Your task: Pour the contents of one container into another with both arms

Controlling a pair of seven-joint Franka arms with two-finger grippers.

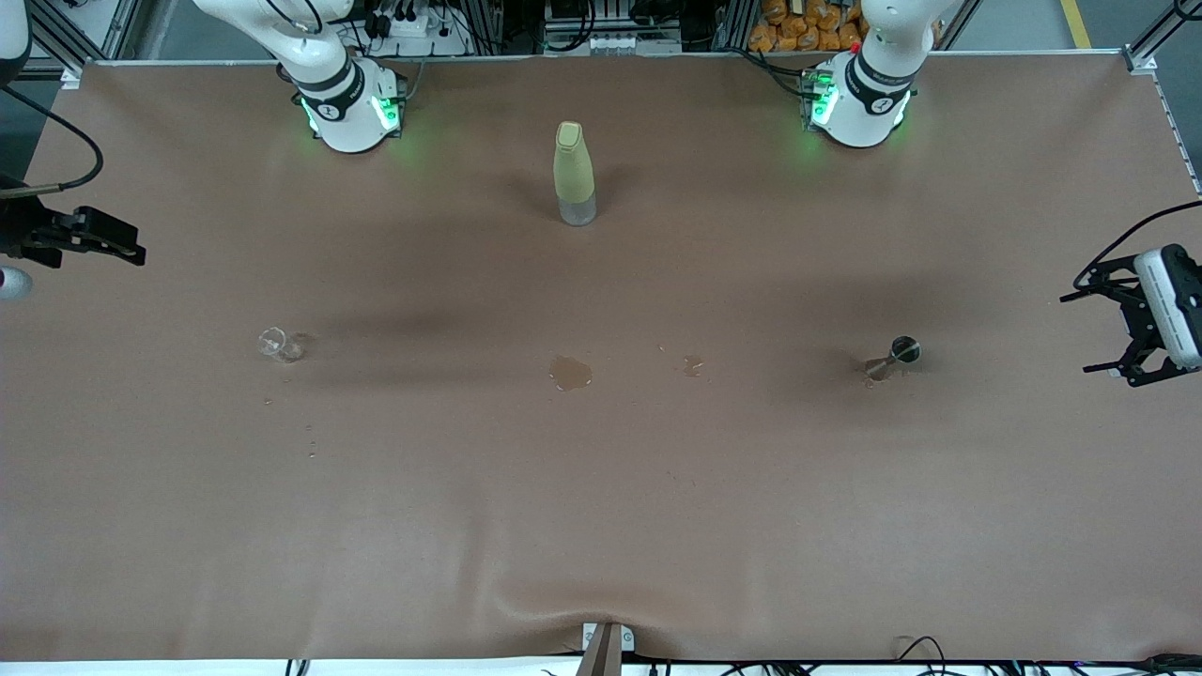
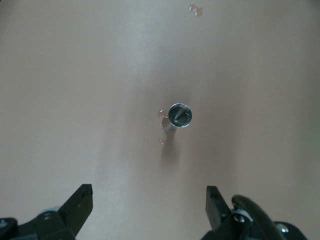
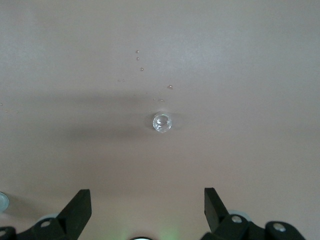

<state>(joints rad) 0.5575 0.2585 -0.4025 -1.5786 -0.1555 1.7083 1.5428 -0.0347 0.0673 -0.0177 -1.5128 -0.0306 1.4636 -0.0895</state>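
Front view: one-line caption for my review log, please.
Both grippers, left gripper and right gripper, open at table ends; bottle, small glass, metal jigger untouched.

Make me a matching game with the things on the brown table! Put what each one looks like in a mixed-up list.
Things:
1. bottle
2. small glass
3. metal jigger
4. puddle

Looks:
A. clear, toward the right arm's end
B. wet patch mid-table
C. pale yellow, standing upright between the arm bases
D. shiny, toward the left arm's end

Pairs: 1-C, 2-A, 3-D, 4-B
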